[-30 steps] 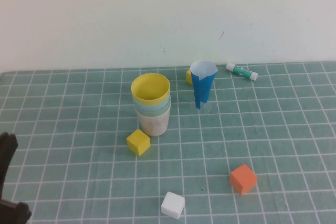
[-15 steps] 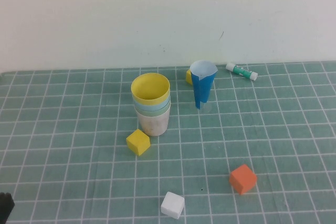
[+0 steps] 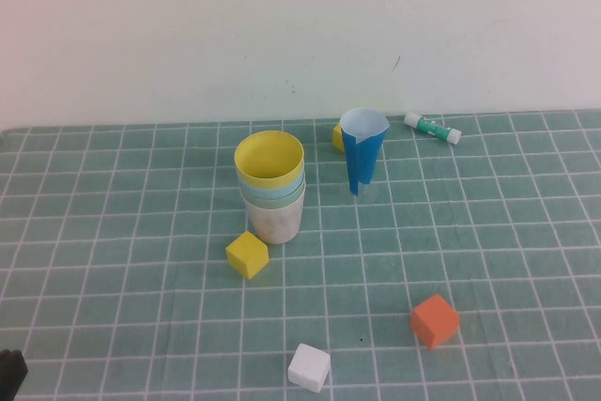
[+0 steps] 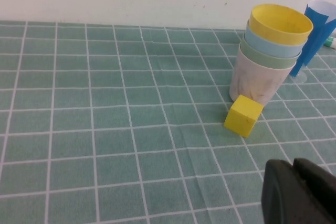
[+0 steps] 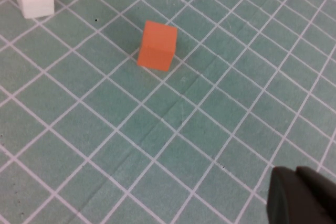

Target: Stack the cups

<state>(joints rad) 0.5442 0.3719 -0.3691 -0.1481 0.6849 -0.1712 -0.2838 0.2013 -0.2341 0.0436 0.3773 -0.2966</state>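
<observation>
The four cups stand nested in one upright stack (image 3: 271, 190) in the middle of the mat. The yellow cup (image 3: 269, 159) is on top, then the light blue cup (image 3: 272, 190), the sage green cup (image 3: 273, 200) and the pale pink cup (image 3: 273, 223) at the bottom. The stack also shows in the left wrist view (image 4: 270, 56). My left gripper (image 4: 293, 163) is shut and empty, high at the near left, well away from the stack; only a sliver of it (image 3: 9, 368) shows in the high view. My right gripper (image 5: 296, 170) is shut and empty above the mat, well away from the orange cube.
A yellow cube (image 3: 247, 254) sits just in front of the stack. A white cube (image 3: 309, 366) and an orange cube (image 3: 434, 319) lie nearer. A blue-and-white paper cone cup (image 3: 362, 149) stands right of the stack, with a glue stick (image 3: 433, 128) near the wall.
My left arm has drawn back toward the near left corner and has almost left the high view. The cup stack and the cubes have not moved.
</observation>
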